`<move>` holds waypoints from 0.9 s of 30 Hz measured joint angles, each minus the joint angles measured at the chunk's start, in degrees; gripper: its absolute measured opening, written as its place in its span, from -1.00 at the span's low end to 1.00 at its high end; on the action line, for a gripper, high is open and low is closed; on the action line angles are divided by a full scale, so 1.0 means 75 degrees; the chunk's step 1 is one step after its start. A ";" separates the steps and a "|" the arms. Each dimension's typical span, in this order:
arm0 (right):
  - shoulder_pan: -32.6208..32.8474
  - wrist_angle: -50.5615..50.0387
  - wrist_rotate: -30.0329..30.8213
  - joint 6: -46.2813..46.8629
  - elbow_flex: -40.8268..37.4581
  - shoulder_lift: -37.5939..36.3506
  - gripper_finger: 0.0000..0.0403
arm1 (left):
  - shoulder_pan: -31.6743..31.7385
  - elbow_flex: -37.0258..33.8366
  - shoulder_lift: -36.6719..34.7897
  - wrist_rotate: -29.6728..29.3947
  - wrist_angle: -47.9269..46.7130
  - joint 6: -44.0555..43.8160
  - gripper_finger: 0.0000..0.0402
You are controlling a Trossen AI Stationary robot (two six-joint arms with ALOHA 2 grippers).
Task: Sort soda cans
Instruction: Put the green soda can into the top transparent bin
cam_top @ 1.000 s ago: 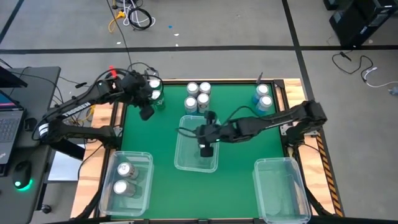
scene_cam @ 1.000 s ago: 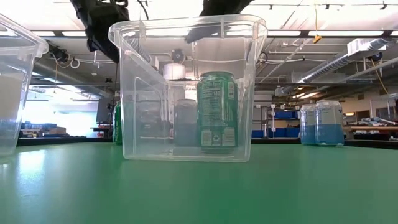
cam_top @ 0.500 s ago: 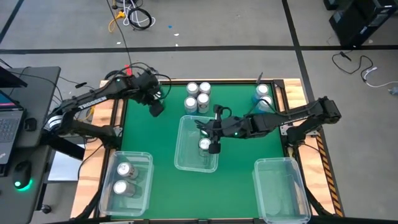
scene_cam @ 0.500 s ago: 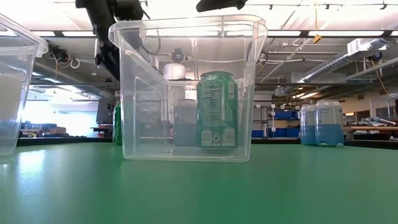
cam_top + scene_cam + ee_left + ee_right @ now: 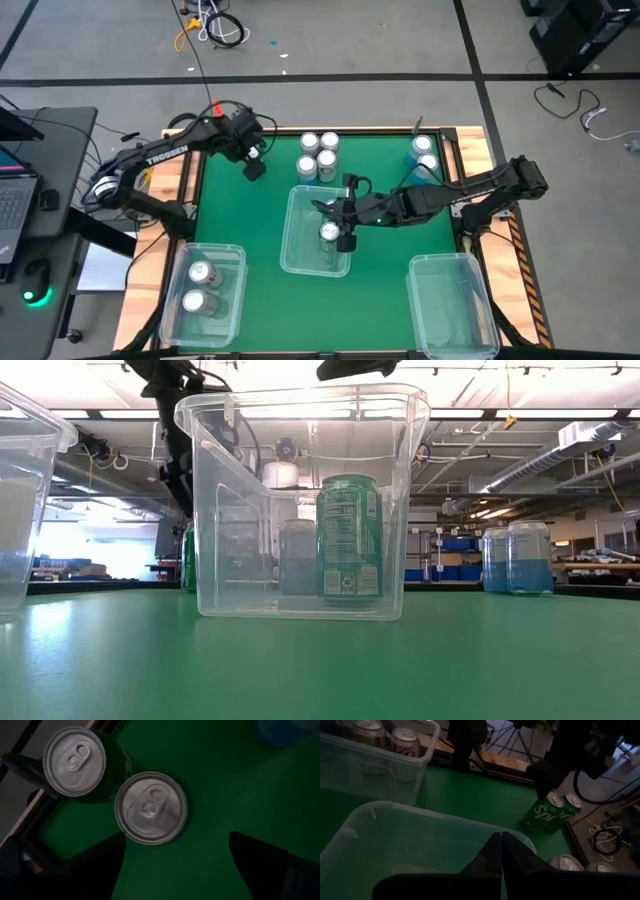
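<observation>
Two arms. Right fingers (image 5: 345,236), pressed together and empty, have lifted off the green aluminium soda can (image 5: 350,539), now standing released in the clear plastic middle bin (image 5: 300,262). Left fingers (image 5: 175,857), spread, have descended over two green cans (image 5: 151,808) on the green tabletop (image 5: 390,270): next pick.

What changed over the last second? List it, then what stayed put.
The right end effector rose out of the middle bin, leaving the green can standing inside. The left end effector shifted over the two green cans. Everything else stayed.
</observation>
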 joint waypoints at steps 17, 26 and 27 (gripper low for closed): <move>0.0040 0.0002 -0.0003 0.0012 0.0000 0.0003 -1.00 | 0.0433 -0.0006 0.0666 0.0222 0.0691 0.0410 0.80; 0.0040 -0.0012 -0.0003 0.0152 0.0000 0.0003 -1.00 | 0.0433 -0.0009 0.1346 0.0296 0.0662 0.0556 0.79; 0.0040 -0.0012 -0.0003 0.0152 0.0000 0.0003 -1.00 | 0.0433 -0.0009 0.1389 0.0291 0.0649 0.0570 0.79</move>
